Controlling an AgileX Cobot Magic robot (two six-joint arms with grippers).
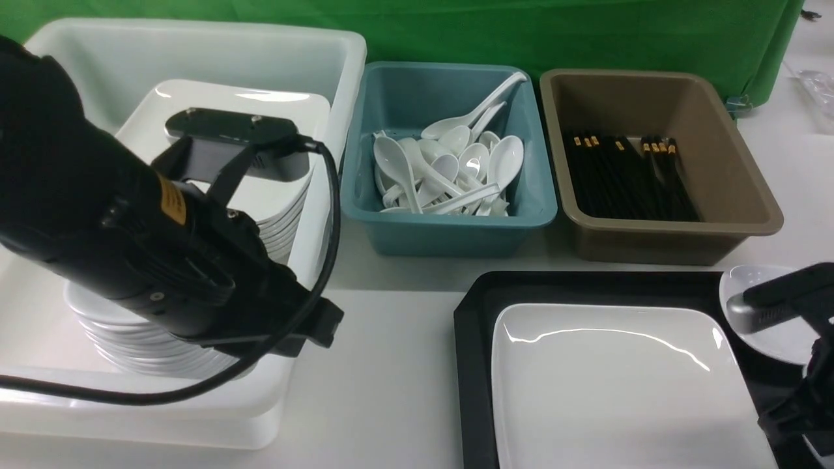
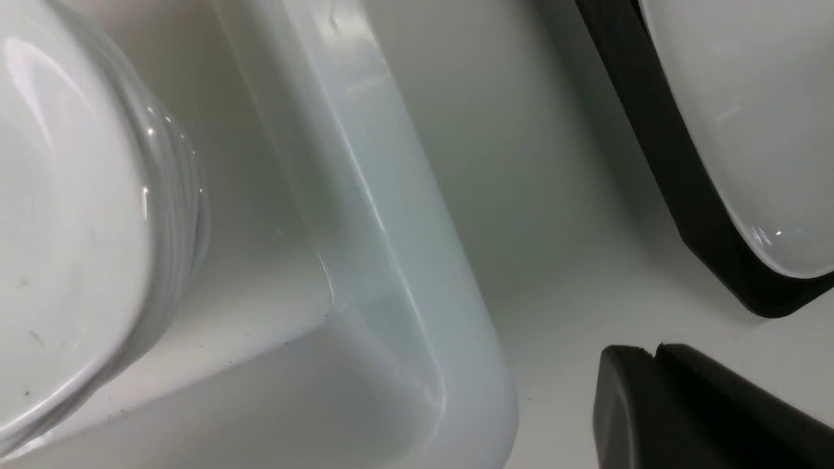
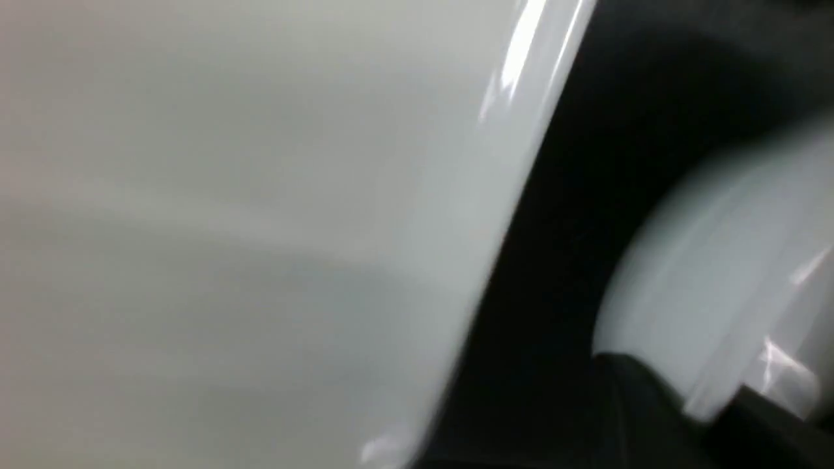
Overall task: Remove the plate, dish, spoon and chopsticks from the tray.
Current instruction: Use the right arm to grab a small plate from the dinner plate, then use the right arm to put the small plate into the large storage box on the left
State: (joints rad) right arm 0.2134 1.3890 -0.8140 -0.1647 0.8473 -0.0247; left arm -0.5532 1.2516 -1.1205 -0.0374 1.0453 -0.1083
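Plate (image 1: 619, 384) sits nearest, flat on the tray (image 1: 475, 339), filling most of the part in view. Not touched yet.

Dish (image 1: 775, 342) is at 2 o'clock from the plate, by the tray's far right corner. Right gripper (image 1: 756, 305) is at a second, nearer dish with a black finger lying across its rim. The right wrist view is blurred, so I cannot tell whether the jaws have clamped or whether that dish is off the tray.

Step in hand, my read: picking up the nearer dish. The next move calls for a firm rim grip, a lift clear of the tray rim, and a carry toward 9 o'clock to the white tub (image 1: 313, 58), set down on the stack of dishes (image 1: 117, 345).

Left gripper (image 2: 655, 355) has its fingers together with nothing in them, over the table (image 1: 391, 365) just beside the white tub's near corner.

Spoon, chopsticks: none visible on the tray in these views.

Farther back, the stack of plates (image 1: 228, 94) is in the white tub. Teal tub (image 1: 449, 228) at 11 o'clock of the tray holds white spoons (image 1: 449, 169). Brown tub (image 1: 736, 215) at 12 to 1 o'clock holds black sticks (image 1: 625, 176).

Writing: yellow label (image 1: 171, 198) on the left arm, unreadable. No brand seen.
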